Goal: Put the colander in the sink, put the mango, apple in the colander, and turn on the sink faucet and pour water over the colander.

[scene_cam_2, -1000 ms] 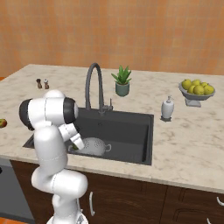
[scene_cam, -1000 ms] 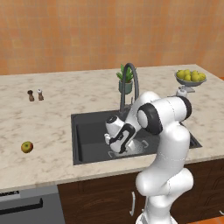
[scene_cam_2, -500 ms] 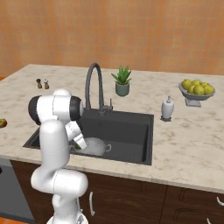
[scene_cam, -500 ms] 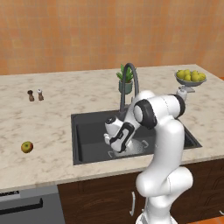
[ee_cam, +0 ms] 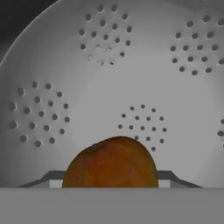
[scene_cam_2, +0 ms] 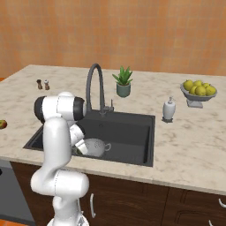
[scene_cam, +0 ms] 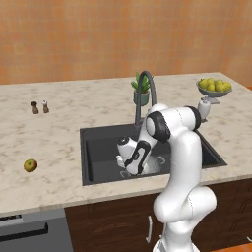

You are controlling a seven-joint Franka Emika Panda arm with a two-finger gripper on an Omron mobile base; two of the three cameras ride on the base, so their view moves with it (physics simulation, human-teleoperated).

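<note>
My gripper (ee_cam: pixel 111 176) is down in the dark sink (scene_cam: pixel 101 147), right over the perforated silvery colander (ee_cam: pixel 109 78). It is shut on the mango (ee_cam: pixel 111 162), which looks orange-brown here and sits between the two fingertips just above the colander's floor. The colander (scene_cam_2: pixel 96 146) rests at the front of the basin (scene_cam_2: pixel 130 128), half hidden by my forearm. In the left base view my hand (scene_cam: pixel 131 156) covers most of the colander (scene_cam: pixel 158 165). The apple (scene_cam: pixel 30 165) lies on the counter far left of the sink, at the frame edge (scene_cam_2: pixel 1 124). No water runs from the gooseneck faucet (scene_cam: pixel 146 83) (scene_cam_2: pixel 94 77).
A stemmed bowl of yellow-green fruit (scene_cam: pixel 214 87) (scene_cam_2: pixel 197 90) stands at the right back. A soap dispenser (scene_cam_2: pixel 169 109) and a potted plant (scene_cam_2: pixel 123 83) stand to the right of the tap. Salt and pepper shakers (scene_cam: pixel 39 107) stand at the left back. A dishwasher front (scene_cam: pixel 29 231) sits below.
My elbow and upper arm have shifted slightly forward over the sink. The hand has stayed low over the colander, sinking slightly. The mango is still held.
</note>
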